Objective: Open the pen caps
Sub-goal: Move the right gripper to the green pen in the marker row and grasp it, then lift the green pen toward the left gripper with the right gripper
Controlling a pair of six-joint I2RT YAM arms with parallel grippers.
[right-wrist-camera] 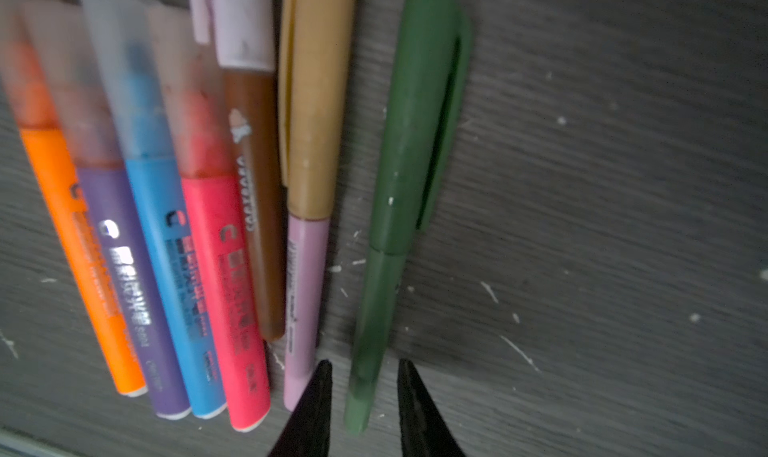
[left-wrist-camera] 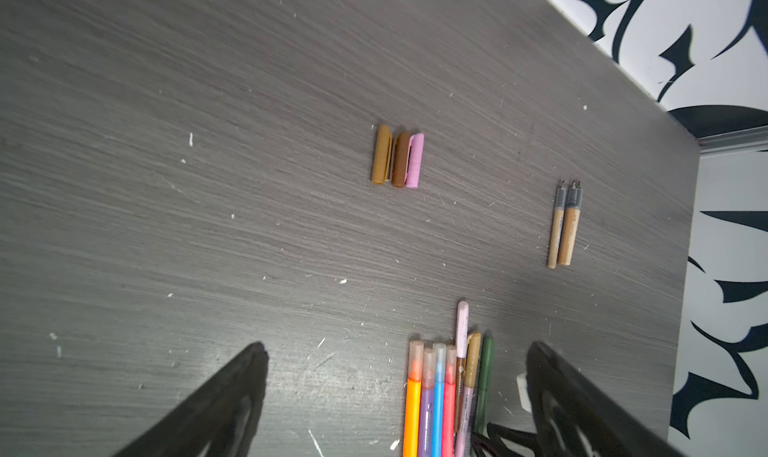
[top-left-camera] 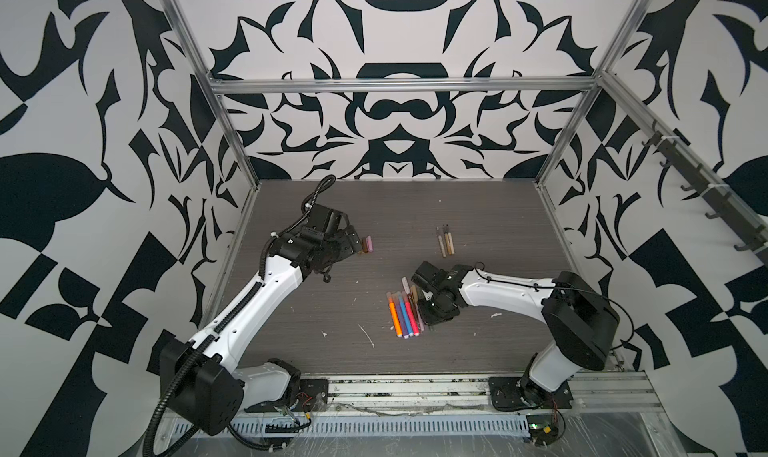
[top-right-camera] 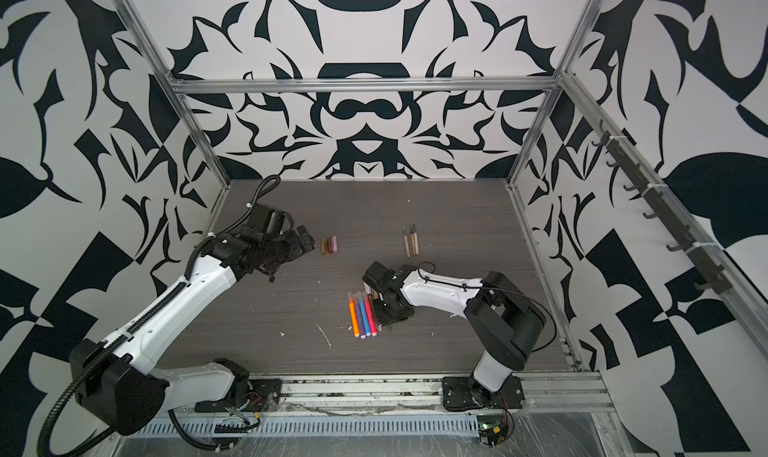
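Capped pens [top-left-camera: 405, 313] lie side by side in the middle of the table: orange [right-wrist-camera: 79, 247], purple, blue and pink with translucent caps, a brown one, a lilac one with a tan cap [right-wrist-camera: 313, 102], and a green pen [right-wrist-camera: 382, 293] with a green cap [right-wrist-camera: 419, 122]. My right gripper [right-wrist-camera: 363, 365] straddles the green pen's barrel end, open, with a narrow gap on each side. Three loose pen caps [left-wrist-camera: 398, 158], tan, brown and pink, lie at the left rear. My left gripper [left-wrist-camera: 397, 345] hovers wide open and holds nothing, close beside those caps in both top views [top-right-camera: 305, 243].
Three uncapped tan pens [top-left-camera: 445, 241] lie together toward the back right of the dark wood-grain table [top-left-camera: 374, 210]. Patterned walls and a metal frame [top-left-camera: 399, 86] close in the sides and rear. White specks and scratches mark the table's front.
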